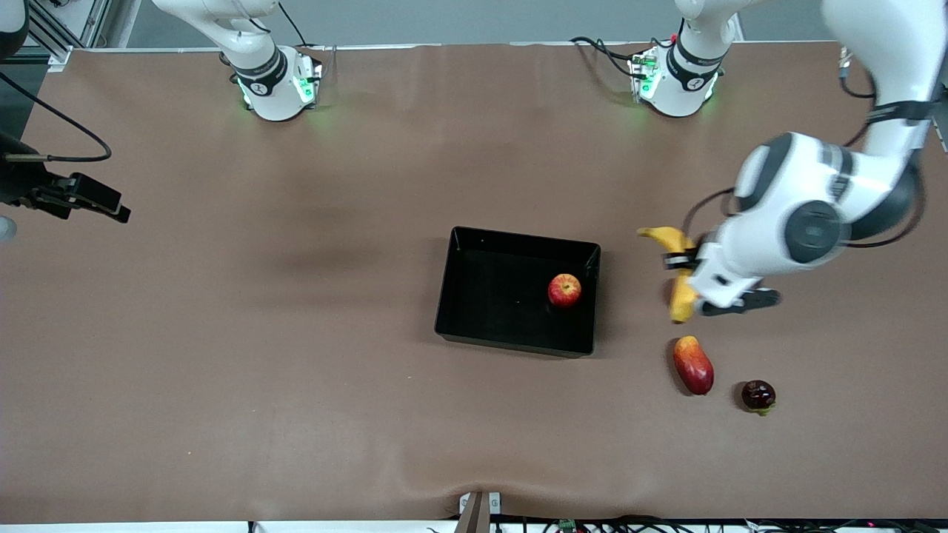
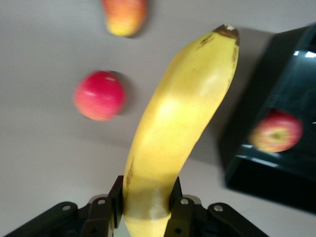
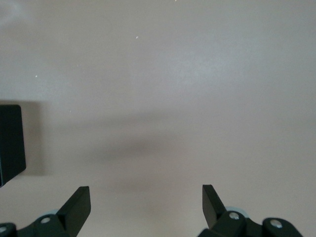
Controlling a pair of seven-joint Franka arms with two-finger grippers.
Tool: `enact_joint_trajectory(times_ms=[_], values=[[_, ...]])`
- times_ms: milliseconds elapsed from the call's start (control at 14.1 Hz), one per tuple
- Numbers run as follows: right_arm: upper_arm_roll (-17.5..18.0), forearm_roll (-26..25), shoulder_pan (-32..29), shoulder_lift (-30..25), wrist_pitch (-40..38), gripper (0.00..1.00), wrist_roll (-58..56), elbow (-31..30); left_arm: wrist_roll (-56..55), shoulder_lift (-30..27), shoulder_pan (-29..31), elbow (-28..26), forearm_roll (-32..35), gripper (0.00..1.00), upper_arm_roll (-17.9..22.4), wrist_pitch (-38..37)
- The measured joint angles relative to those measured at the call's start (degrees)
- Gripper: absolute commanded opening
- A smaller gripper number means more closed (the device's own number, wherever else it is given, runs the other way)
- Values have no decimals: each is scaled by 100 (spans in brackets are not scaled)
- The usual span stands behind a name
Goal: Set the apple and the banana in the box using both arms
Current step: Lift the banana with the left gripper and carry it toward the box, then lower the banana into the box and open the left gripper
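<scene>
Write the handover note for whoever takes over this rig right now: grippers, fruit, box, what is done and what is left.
Left gripper: shut on the curved yellow banana, up in the air over the table beside the box, toward the left arm's end.
Right gripper: open, empty, over bare table at the right arm's end; that arm waits.
Small red-and-yellow apple: already in the shallow glossy black plastic box.
Left to do: carry the banana over the box and release it there.

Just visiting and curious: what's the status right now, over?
Left gripper shut on banana, over bare table beside box. Right gripper open, waiting at its table end. Apple already in box. Path clear.
</scene>
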Motion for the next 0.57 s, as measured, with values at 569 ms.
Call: enact_joint_trajectory(times_ms=[569], values=[[-97, -44, -397, -88, -368, 100, -132, 137, -1162, 1546, -2185, 1163, 275, 0, 337, 1235]])
